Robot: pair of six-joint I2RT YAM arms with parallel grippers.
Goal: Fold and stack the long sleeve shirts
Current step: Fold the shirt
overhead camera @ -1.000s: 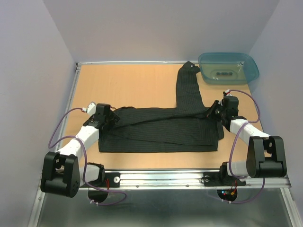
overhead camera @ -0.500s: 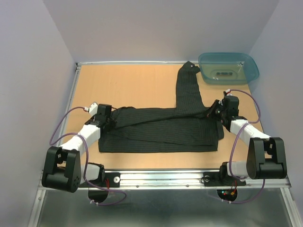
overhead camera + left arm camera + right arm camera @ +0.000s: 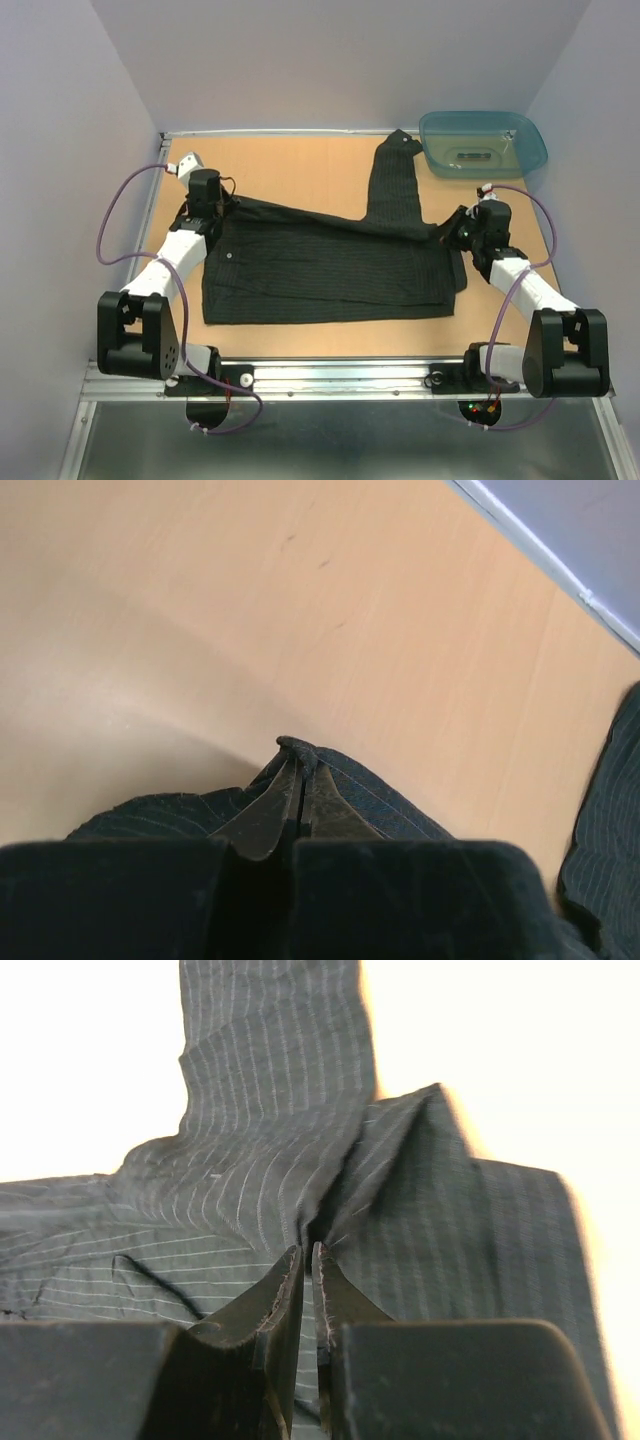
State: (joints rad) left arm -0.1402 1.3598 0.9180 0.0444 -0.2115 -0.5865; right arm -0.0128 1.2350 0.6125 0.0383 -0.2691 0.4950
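Observation:
A black pinstriped long sleeve shirt (image 3: 330, 270) lies spread across the middle of the table, one sleeve (image 3: 393, 175) reaching back toward the tub. At the shirt's far left corner my left gripper (image 3: 210, 205) is shut on the cloth. In the left wrist view a small bunch of dark fabric (image 3: 360, 795) sits pinched at the tips of that gripper (image 3: 300, 758). By the shirt's right edge, near the base of the sleeve, my right gripper (image 3: 453, 238) is shut on a raised fold. The right wrist view shows striped cloth (image 3: 270, 1160) puckering at the gripper (image 3: 306, 1252).
A teal plastic tub (image 3: 483, 142) stands at the back right corner, just past the sleeve's end. The table's metal rail (image 3: 330, 378) runs along the near edge between the two arm bases. Bare wood (image 3: 270, 165) shows behind the shirt.
My left gripper has shut on the shirt's left edge and carried it back, opening the upper layer out. The right gripper holds its fold, shifted only slightly.

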